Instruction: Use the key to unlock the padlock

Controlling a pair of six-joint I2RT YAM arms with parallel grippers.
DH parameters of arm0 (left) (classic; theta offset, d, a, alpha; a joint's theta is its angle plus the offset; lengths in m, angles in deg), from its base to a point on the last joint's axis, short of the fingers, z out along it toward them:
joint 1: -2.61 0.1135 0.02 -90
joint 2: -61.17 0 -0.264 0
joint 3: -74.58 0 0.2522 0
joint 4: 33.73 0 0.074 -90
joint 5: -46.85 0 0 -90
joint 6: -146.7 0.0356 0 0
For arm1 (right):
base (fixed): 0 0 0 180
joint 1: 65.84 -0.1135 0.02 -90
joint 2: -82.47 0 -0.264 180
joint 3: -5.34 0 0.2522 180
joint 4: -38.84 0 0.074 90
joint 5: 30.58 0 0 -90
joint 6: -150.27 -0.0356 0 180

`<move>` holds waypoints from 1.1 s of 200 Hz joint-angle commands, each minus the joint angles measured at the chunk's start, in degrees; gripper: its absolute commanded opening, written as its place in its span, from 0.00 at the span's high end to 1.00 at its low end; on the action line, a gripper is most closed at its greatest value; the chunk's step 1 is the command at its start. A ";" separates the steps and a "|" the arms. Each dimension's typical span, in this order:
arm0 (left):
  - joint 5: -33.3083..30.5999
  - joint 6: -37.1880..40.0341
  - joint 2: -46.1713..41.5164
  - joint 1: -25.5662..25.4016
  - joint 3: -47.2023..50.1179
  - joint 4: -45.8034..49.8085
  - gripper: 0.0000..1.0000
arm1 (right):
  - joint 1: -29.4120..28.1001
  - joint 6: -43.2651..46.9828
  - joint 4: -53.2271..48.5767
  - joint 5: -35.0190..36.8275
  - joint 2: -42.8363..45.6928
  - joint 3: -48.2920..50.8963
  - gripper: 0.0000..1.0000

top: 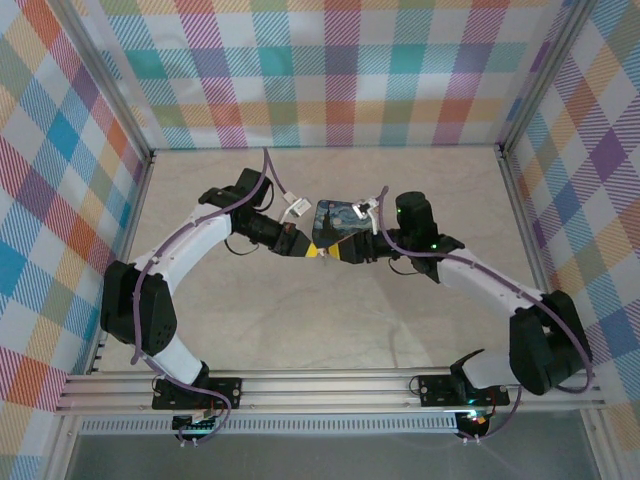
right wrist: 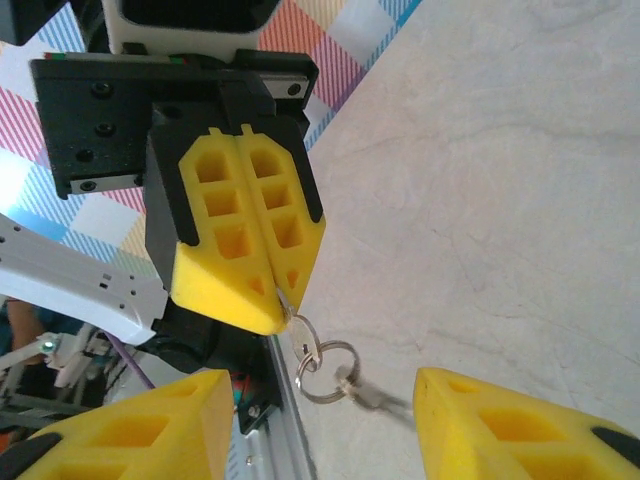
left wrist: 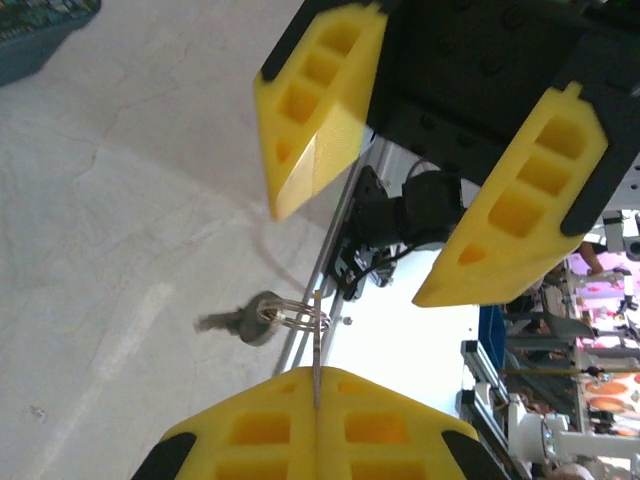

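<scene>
A: Bowed inward, meeting mid-table, walls (top: 330, 70) well clear. Pinched tight on a thin key (left wrist: 316, 340), left gripper (right wrist: 284, 304).

B: Gaping, empty, right gripper (left wrist: 352, 256). Perhaps a second key (left wrist: 245, 322), that blurred grey piece hanging off the ring (left wrist: 300, 316).

Just past the spot where my left gripper (left wrist: 315, 385) and my right gripper (right wrist: 318, 400) meet, on their far side, lies a dark blue tin (top: 335, 222) with swirly yellow print. In the left wrist view a corner of it lies well apart from my left gripper. Under both grippers spreads a pale beige table (top: 320, 330) with faint stone veining. Plaid walls (top: 330, 70) of many colours stand beyond and to either side. Aluminium rails (top: 330, 385) run along the near edge behind my grippers. Past that edge stand blurred racks (left wrist: 545, 400).
</scene>
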 commanded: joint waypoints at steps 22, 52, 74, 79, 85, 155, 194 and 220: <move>5.71 8.93 1.88 0.55 -4.56 9.40 1.00 | 0.34 10.20 -8.80 -2.94 0.85 -4.10 0.50; 7.02 10.30 2.88 0.55 -5.99 11.04 1.00 | 0.34 12.19 -10.67 -7.79 -1.43 -6.34 0.50; 7.09 10.24 3.27 0.51 -6.48 11.05 1.00 | 0.27 11.12 -8.93 -9.43 -2.62 -7.04 0.50; 7.08 10.28 3.31 0.48 -6.53 11.13 1.00 | 0.26 10.74 -8.37 -9.77 -2.85 -7.08 0.51; 7.00 10.17 3.30 0.54 -6.53 11.12 1.00 | 0.28 10.36 -7.65 -10.11 -3.17 -7.19 0.51; 6.90 10.14 3.48 0.54 -6.68 11.03 1.00 | -0.10 8.54 -5.44 -11.95 -5.26 -8.02 0.63; 7.17 10.14 3.73 0.53 -6.93 10.86 1.00 | -0.27 5.82 -1.59 -13.42 -5.59 -7.44 0.67; 7.08 10.15 3.60 0.51 -6.90 10.78 1.00 | -0.51 5.49 -1.46 -14.13 -5.99 -7.74 0.68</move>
